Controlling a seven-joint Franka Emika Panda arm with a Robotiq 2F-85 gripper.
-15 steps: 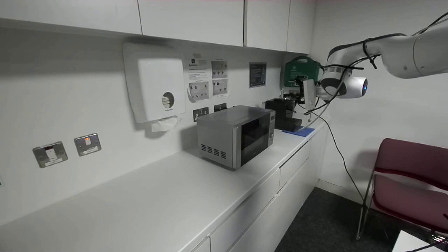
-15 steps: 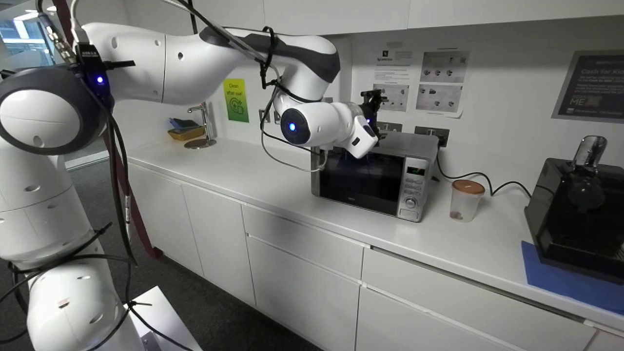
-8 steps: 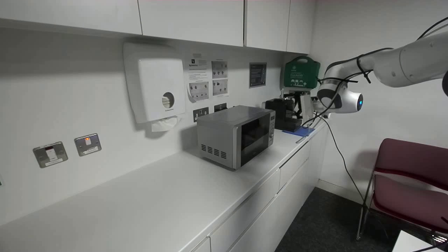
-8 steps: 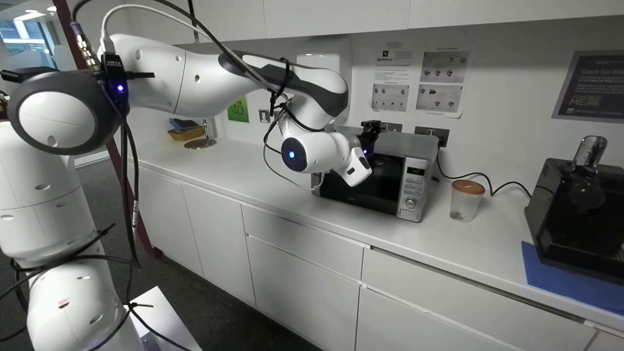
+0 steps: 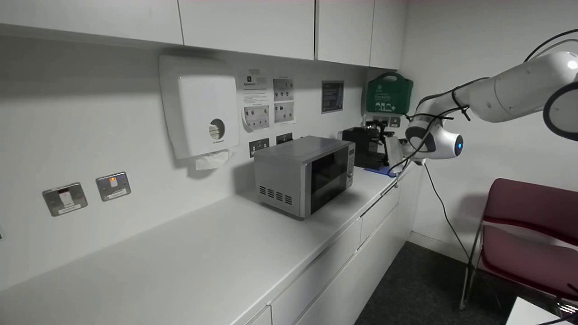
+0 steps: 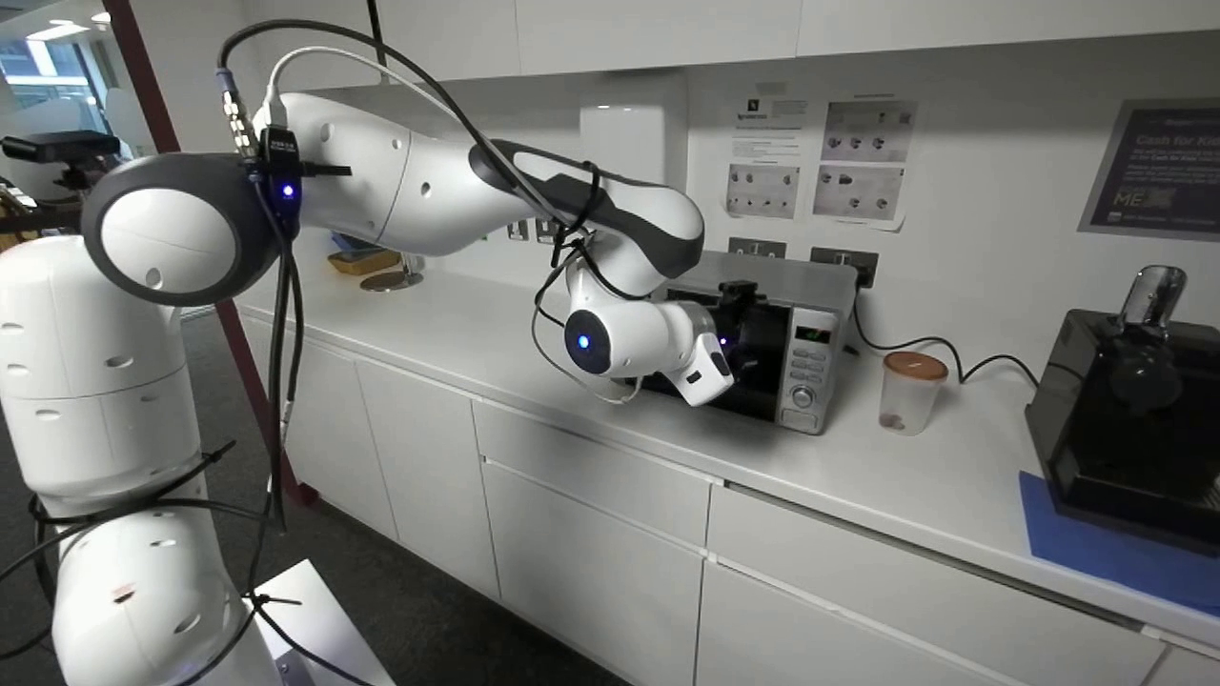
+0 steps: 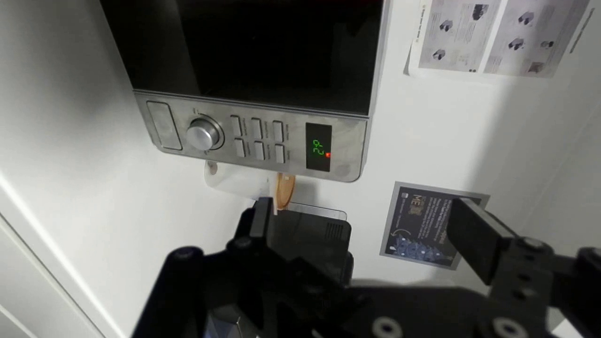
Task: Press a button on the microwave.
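Note:
The silver-grey microwave stands on the counter, also in an exterior view. Its dark door window and control strip show sideways in the wrist view. The strip bears several small buttons, a round knob, a wide button and a lit green display. My black gripper is open and empty, its fingers wide apart. In an exterior view the gripper overlaps the door window, beside the control strip. It appears apart from the microwave.
A clear tub with an orange lid and a black coffee machine on a blue mat stand beyond the control strip. Cabinets hang above. A white dispenser is on the wall. Cables loop along the arm.
My arm has come down: the gripper went from about the height of the microwave's top to in front of its door. The microwave has not moved.

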